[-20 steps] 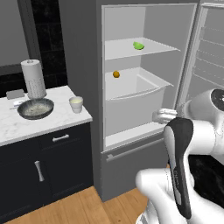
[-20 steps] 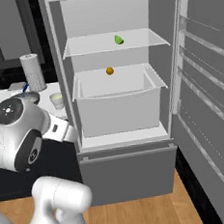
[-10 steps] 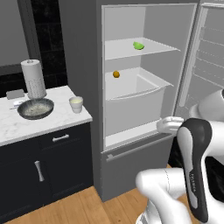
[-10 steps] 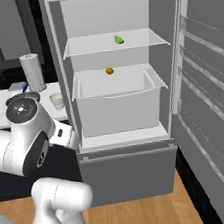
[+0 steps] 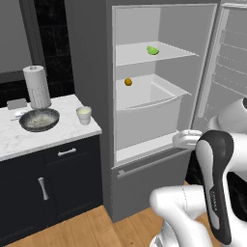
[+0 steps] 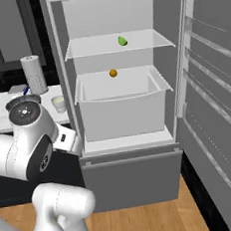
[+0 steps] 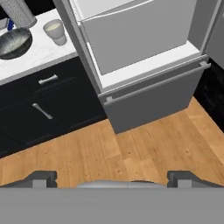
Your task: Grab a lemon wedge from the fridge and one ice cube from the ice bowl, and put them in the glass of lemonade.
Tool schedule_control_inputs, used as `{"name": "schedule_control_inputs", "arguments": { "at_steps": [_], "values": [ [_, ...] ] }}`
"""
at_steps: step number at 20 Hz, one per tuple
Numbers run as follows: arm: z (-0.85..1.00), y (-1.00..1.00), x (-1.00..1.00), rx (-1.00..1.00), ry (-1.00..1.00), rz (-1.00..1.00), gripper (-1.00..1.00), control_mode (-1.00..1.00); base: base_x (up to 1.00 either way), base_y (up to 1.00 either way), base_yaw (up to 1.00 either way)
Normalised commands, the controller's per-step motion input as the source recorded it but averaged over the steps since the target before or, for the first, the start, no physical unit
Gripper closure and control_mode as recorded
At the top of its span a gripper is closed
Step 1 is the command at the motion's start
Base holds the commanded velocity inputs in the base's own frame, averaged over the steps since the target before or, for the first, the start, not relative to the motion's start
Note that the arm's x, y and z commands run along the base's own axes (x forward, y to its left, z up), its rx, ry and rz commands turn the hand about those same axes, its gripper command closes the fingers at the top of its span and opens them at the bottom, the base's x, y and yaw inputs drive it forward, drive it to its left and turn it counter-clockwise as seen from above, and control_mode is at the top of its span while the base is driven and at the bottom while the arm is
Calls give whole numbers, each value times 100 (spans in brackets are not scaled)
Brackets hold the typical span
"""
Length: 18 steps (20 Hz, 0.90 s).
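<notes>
Fridge point(image 5: 91, 58) door is standing wide open, lemon wedge point(image 5: 152, 50) sitting on the upper shelf, small orange ball point(image 5: 128, 82) resting at the back of the lower shelf, above the drawer bin. Fingers point(image 7: 112, 179) are spread wide with nothing between them, pointing down at the wood floor point(image 7: 131, 148) in front of the fridge. Glass of lemonade point(image 5: 84, 115) and ice bowl point(image 5: 39, 119) are sitting side by side on the marble bench point(image 5: 14, 140), paper-towel roll point(image 5: 37, 87) standing just behind the bowl.

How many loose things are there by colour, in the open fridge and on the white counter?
Yellow-green: 1, lemon wedge
Orange: 1, ball
Dark grey: 1, ice bowl
Pale whitish: 1, glass of lemonade
White: 1, paper-towel roll
Grey: 1, flat block
Blue: 1, small thing by the paper-towel roll
Total: 7
</notes>
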Motion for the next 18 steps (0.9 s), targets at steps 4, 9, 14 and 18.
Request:
{"name": "schedule_control_inputs", "arguments": {
  "at_steps": [4,9,14,18],
  "values": [
    [0,0,0,0,0,0,-100,-100,0,0,0],
    [0,0,0,0,0,0,-100,100,0,-8,0],
    [0,0,0,0,0,0,-100,100,0,-69,0],
    [0,0,0,0,0,0,-100,100,0,-91,0]
  ]
}}
